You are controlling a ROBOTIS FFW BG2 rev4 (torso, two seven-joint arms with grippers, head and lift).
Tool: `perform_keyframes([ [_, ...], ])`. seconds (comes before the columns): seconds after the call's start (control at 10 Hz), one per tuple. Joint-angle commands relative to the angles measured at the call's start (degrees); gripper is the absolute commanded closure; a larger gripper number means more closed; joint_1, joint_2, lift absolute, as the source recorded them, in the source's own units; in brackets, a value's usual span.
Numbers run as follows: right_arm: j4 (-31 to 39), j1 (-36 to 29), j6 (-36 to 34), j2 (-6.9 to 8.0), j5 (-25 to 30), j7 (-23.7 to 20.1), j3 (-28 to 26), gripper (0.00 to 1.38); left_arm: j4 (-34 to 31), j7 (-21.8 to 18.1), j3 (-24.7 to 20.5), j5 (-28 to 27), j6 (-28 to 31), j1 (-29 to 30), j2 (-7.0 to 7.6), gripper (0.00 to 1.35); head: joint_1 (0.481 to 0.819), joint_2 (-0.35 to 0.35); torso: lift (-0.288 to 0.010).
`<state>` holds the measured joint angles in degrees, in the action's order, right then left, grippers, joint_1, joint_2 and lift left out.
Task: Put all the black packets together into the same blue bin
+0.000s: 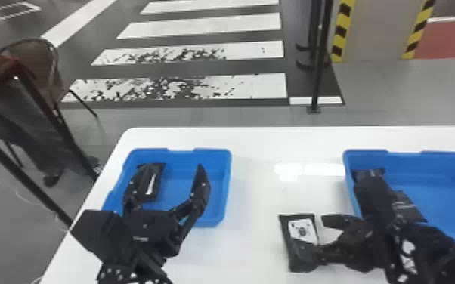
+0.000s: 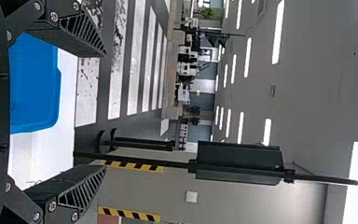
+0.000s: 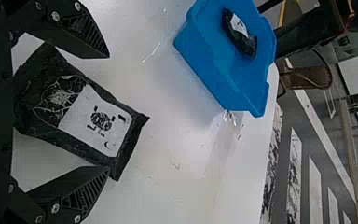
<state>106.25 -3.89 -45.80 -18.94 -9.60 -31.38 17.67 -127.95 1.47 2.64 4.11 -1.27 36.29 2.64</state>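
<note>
We see right gripper (image 1: 308, 231), fingers apart, astride black packet (image 1: 291, 241) on table (image 1: 253, 245). Left gripper (image 1: 172, 166), fingers apart, over left bin (image 1: 211, 221); second packet (image 1: 156, 183) inside. Right bin (image 1: 453, 200) holds partly hidden packet (image 1: 408, 207).

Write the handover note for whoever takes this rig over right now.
Left black two-fingered end effector: open, empty, by the left blue plastic bin.
Right black two-fingered end effector: open, a flat black packet with a white label between its fingers, on the white table.
Other packets: one black packet in the left bin; at least one dark packet in the right blue plastic bin, partly behind the right arm, exact count unclear.
Done: nothing gathered yet; packets are split.
Left: bring all into one bin.
</note>
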Motion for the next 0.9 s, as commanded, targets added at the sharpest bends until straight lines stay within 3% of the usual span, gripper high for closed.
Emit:
perform_keyframes([
  [0.0,-2.54,2.06,-0.32,-0.22,-0.57,0.0,2.67,0.12,0.05,-0.07,0.1,0.0,0.0,-0.01,0.0,0.19,0.695,0.178,-0.11],
  [0.3,-3.52,3.75,-4.12,-0.39,0.23,0.0,4.84,0.13,0.33,-0.07,-0.12,0.23,0.0,-0.15,-0.09,0.19,0.695,0.201,-0.11],
  [0.4,-4.51,5.16,-4.54,-0.57,0.92,-0.09,6.67,0.24,0.47,-0.07,-0.12,0.46,0.0,-0.15,-0.09,0.19,0.695,0.202,-0.11],
  [0.7,-6.62,6.28,-3.84,-0.66,1.37,-0.88,7.58,0.95,0.75,-0.24,-0.35,0.69,-0.14,-0.15,-0.09,0.19,0.695,0.211,-0.11],
  [0.8,-6.62,6.14,-3.98,-0.66,1.37,-0.88,7.58,1.07,0.89,-0.24,-0.47,0.69,-0.28,-0.01,-0.09,0.19,0.695,0.211,-0.11],
])
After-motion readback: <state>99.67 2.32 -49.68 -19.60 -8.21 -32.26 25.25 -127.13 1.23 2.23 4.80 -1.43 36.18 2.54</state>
